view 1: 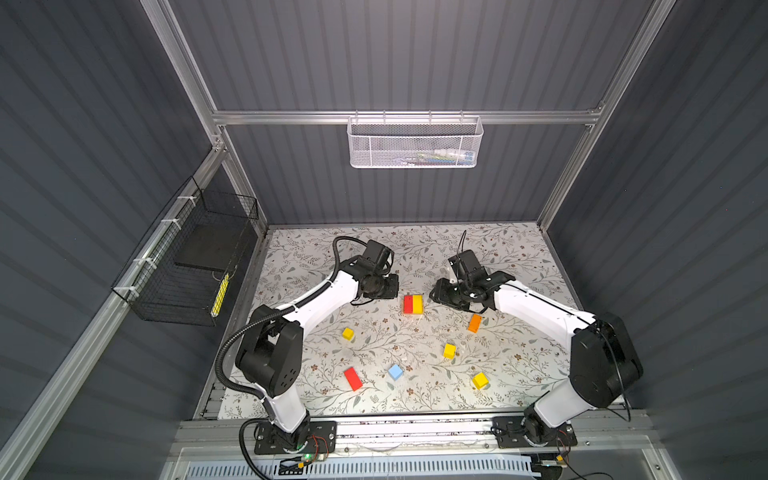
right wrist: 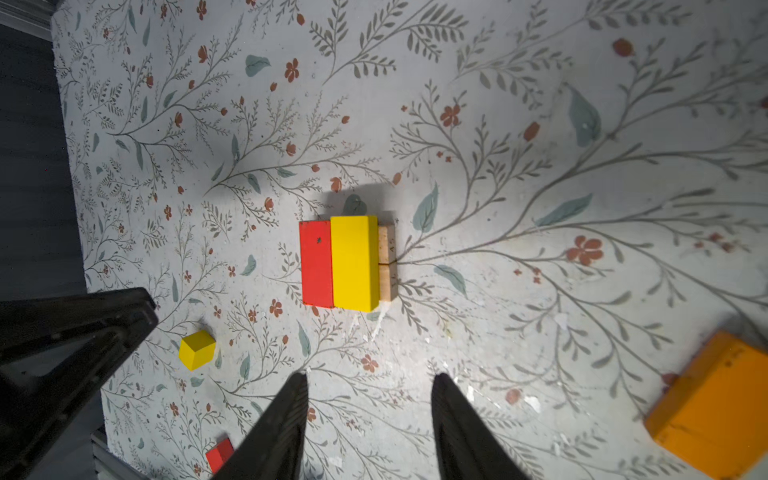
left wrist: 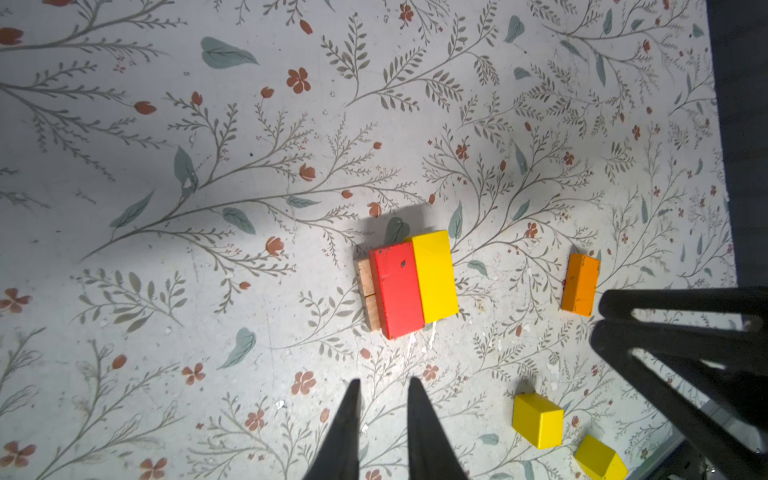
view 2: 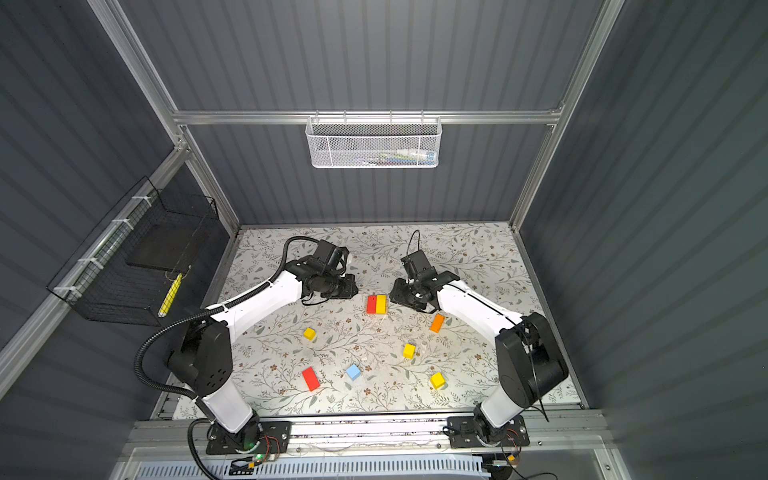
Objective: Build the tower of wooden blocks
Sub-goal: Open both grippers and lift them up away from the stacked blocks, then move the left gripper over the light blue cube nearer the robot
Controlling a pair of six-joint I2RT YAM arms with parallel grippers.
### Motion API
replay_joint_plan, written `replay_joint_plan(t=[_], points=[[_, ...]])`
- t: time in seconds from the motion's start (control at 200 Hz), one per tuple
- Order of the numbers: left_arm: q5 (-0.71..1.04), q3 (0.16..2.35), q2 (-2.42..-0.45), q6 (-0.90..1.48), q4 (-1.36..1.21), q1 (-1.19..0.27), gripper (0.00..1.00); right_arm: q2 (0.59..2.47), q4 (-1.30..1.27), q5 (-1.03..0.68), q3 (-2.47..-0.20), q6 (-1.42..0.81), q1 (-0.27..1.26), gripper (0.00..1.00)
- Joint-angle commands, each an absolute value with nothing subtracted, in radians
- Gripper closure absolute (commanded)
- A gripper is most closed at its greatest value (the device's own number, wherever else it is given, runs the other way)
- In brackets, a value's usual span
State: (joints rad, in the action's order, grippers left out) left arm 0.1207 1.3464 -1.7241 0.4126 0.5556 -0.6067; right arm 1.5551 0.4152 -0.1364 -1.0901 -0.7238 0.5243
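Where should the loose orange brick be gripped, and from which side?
Grip the orange brick across its narrow width at mid-length, coming straight down from above. It lies flat with nothing touching it, so both long sides are free. The open right gripper is probably nearest.

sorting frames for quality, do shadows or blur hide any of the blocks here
Left wrist view: the stack casts a dark shadow on the table, but its colours are clear. Right wrist view: the orange brick at the edge looks soft. Both top views: table bright, walls dark, nothing washed out.
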Motion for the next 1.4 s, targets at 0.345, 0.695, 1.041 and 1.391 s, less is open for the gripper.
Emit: replay_joint_plan(t=[0.345, 0.695, 1.041, 1.391], points=[[-0.079, 1.327, -1.635, 0.357, 0.837, -0.740, 0.57, 1.372, 0.398, 0.000, -0.923, -0.767, 0.518, 0.28], [-0.085, 1.253, -1.484, 0.357, 0.904, -0.791, 0.33, 1.343, 0.337, 0.022, -0.848, -0.800, 0.518, 0.01], [-0.051, 1.180, -1.403, 0.334, 0.925, -0.932, 0.20, 1.283, 0.268, 0.044, -0.743, -0.811, 0.517, 0.01], [-0.067, 1.125, -1.424, 0.353, 0.936, -1.031, 0.09, 1.226, 0.310, 0.110, -0.715, -0.808, 0.516, 0.01]])
